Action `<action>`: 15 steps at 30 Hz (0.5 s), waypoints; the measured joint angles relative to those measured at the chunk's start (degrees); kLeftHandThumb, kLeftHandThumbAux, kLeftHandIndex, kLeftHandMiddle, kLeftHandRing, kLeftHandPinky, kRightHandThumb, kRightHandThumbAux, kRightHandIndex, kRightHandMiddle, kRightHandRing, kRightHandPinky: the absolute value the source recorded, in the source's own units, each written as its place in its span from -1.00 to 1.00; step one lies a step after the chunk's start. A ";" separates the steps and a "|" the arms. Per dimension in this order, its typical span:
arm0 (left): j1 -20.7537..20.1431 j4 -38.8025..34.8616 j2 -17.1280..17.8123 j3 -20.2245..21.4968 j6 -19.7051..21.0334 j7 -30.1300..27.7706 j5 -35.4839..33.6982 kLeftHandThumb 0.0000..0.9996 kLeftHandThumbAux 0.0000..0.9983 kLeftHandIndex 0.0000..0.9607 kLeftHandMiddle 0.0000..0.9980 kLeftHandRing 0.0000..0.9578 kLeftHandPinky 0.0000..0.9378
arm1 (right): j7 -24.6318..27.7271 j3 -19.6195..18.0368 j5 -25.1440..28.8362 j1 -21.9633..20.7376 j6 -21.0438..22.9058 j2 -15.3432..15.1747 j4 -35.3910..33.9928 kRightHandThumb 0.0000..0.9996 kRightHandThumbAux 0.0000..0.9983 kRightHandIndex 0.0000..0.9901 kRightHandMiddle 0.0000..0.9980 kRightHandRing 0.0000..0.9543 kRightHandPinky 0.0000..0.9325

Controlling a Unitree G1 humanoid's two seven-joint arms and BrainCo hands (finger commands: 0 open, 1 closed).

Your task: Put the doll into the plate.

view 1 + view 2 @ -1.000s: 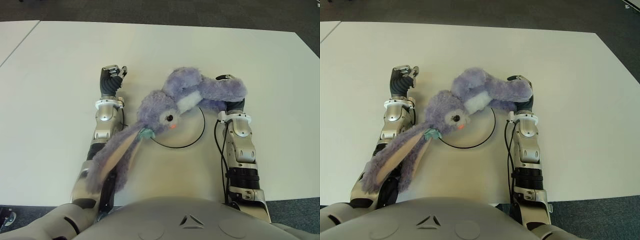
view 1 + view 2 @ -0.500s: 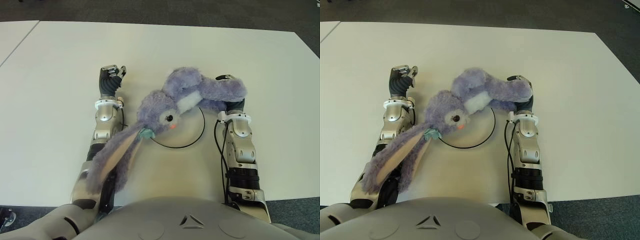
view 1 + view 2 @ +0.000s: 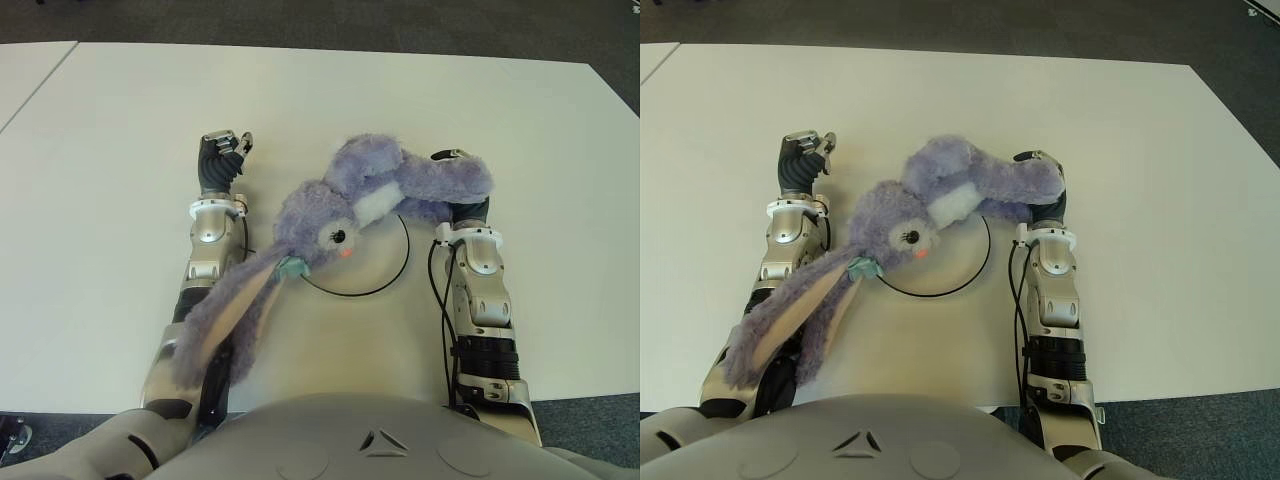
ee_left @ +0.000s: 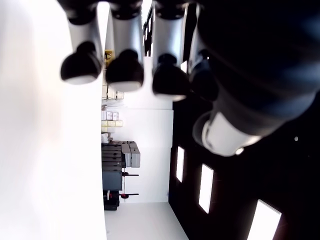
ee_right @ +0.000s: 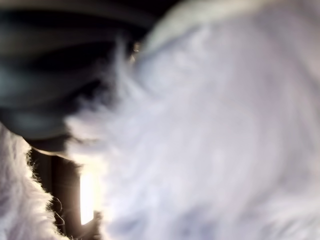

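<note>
A fluffy purple rabbit doll [image 3: 330, 215] is stretched across the white table, its fur filling the right wrist view [image 5: 210, 125]. My right hand [image 3: 462, 190] is shut on the doll's body end, mostly hidden under the fur. The head hangs over the left part of a flat white plate with a thin black rim [image 3: 403, 255]. Its long ears [image 3: 222, 320] drape down over my left forearm. My left hand [image 3: 224, 160] shows to the left of the doll's head, fingers [image 4: 122, 75] relaxed and holding nothing.
The white table [image 3: 110, 200] runs wide on both sides, with its far edge against a dark floor [image 3: 350, 25]. A second white table corner [image 3: 25, 70] shows at the far left.
</note>
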 measured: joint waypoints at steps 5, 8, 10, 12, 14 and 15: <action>0.01 0.01 -0.01 0.04 -0.01 0.00 0.00 -0.11 0.50 0.62 0.72 0.78 0.80 | 0.20 0.01 -0.02 0.06 0.00 -0.01 -0.16 0.44 0.43 -0.11 0.78 0.85 0.91; 0.02 0.01 -0.01 0.05 -0.02 0.00 0.00 -0.10 0.50 0.62 0.72 0.78 0.78 | 0.23 0.04 -0.06 0.09 -0.01 -0.01 -0.20 0.44 0.43 -0.11 0.78 0.85 0.91; 0.02 0.01 -0.01 0.04 -0.02 0.00 0.00 -0.10 0.50 0.62 0.71 0.78 0.78 | 0.24 0.06 -0.09 0.12 -0.01 0.00 -0.23 0.44 0.43 -0.11 0.78 0.85 0.91; 0.03 0.01 -0.01 0.04 -0.02 0.00 0.01 -0.10 0.50 0.62 0.71 0.78 0.78 | 0.24 0.07 -0.13 0.14 -0.02 0.00 -0.25 0.44 0.43 -0.11 0.78 0.85 0.91; 0.03 0.01 -0.01 0.04 -0.02 0.00 0.01 -0.10 0.50 0.62 0.71 0.77 0.78 | 0.24 0.08 -0.17 0.15 -0.03 0.00 -0.27 0.44 0.43 -0.11 0.78 0.85 0.91; 0.03 0.01 -0.01 0.04 -0.02 0.00 0.00 -0.10 0.50 0.62 0.71 0.77 0.78 | 0.24 0.08 -0.17 0.16 -0.04 0.00 -0.28 0.44 0.43 -0.11 0.78 0.85 0.91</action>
